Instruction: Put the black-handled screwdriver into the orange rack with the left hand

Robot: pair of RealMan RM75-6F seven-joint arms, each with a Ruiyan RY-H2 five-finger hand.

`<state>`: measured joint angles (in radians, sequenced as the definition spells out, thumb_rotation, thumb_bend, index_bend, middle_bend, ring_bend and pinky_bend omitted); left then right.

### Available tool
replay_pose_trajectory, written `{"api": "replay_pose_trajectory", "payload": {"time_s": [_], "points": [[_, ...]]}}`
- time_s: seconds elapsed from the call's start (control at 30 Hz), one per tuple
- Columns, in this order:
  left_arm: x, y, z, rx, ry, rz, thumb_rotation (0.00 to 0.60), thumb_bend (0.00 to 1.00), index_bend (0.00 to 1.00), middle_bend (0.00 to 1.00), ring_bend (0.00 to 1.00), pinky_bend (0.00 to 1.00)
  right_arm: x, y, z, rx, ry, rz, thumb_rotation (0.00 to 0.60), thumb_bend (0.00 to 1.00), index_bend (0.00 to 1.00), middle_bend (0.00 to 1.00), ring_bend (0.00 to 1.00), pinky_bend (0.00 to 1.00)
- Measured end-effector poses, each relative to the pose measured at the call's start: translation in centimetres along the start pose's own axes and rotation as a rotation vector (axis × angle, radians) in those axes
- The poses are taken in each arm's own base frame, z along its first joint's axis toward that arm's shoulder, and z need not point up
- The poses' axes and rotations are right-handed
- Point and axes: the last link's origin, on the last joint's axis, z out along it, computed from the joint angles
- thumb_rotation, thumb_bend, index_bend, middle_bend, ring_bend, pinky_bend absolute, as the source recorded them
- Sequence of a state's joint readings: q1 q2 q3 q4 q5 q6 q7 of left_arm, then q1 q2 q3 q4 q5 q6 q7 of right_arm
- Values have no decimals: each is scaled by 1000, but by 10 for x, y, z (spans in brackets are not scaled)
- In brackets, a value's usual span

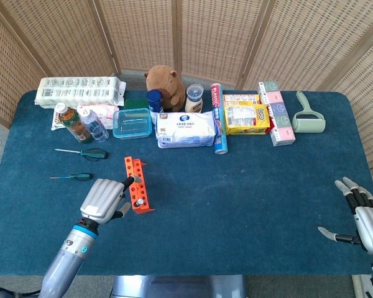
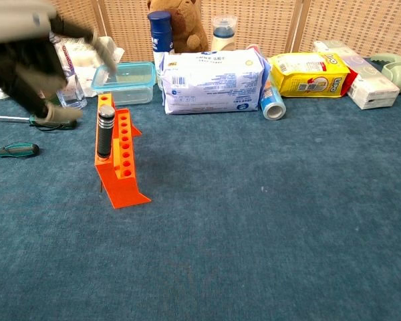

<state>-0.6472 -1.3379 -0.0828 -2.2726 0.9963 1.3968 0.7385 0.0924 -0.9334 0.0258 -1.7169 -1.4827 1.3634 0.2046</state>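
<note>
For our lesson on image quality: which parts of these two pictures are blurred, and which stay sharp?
Chest view: the left hand is smeared by motion blur, while the black-handled screwdriver standing in the orange rack is crisp. Head view: everything is sharp, including the right hand; lighting is even, without glare.
</note>
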Motion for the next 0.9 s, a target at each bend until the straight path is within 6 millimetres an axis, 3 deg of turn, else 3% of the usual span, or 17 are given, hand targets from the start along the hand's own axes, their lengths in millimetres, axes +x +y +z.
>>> {"api": "replay_pose_trajectory", "payload": {"time_s": [0.3, 0.63, 0.9], "points": [[9, 17, -9, -201, 144, -32, 600, 237, 192, 1000, 1000, 1000, -1, -1, -1, 3, 0, -2, 410, 0, 36, 0, 0, 0], [-7, 22, 11, -175, 110, 35, 600, 238, 192, 1000, 1000, 1000, 0, 0, 0, 1, -1, 2, 410, 0, 37, 0, 0, 0], [-11, 28, 16, -157, 88, 63, 600, 239, 192, 1000, 1000, 1000, 0, 0, 0, 2, -3, 1, 411, 0, 36, 0, 0, 0]]}}
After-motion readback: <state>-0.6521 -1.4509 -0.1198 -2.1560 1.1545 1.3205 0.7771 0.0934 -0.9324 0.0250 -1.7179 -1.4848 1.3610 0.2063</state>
